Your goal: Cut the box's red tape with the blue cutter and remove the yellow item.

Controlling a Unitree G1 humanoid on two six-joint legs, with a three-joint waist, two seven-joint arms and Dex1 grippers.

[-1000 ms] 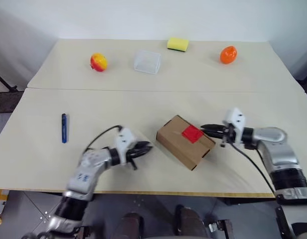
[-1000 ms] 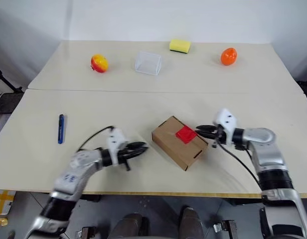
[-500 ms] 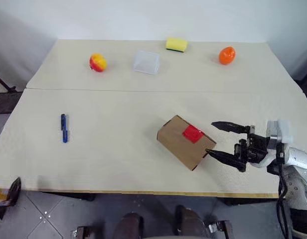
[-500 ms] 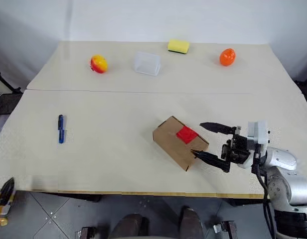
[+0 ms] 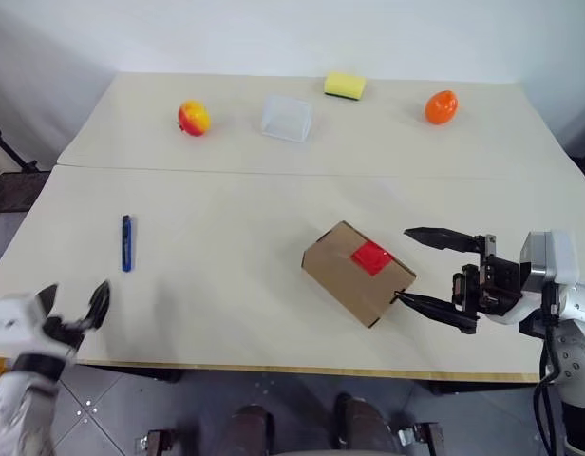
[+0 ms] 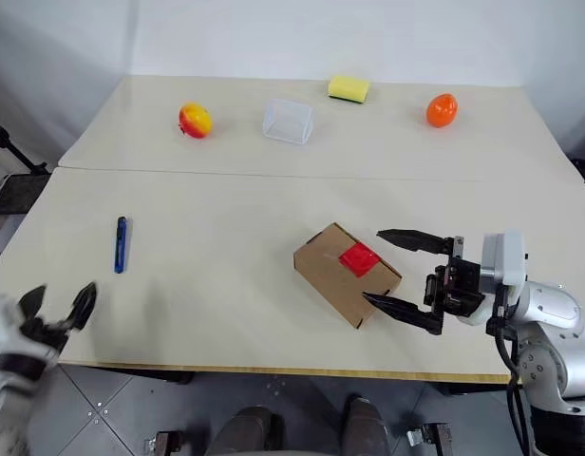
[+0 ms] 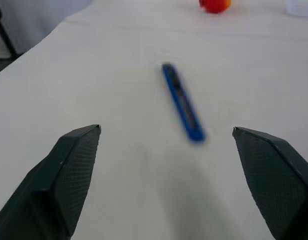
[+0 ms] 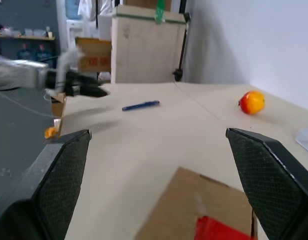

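No writing can be read on anything.

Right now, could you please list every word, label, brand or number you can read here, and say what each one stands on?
No text can be read.
The box, its red tape and the blue cutter: no print visible.
The background carton in the right wrist view: reddish marks, too blurred to read.
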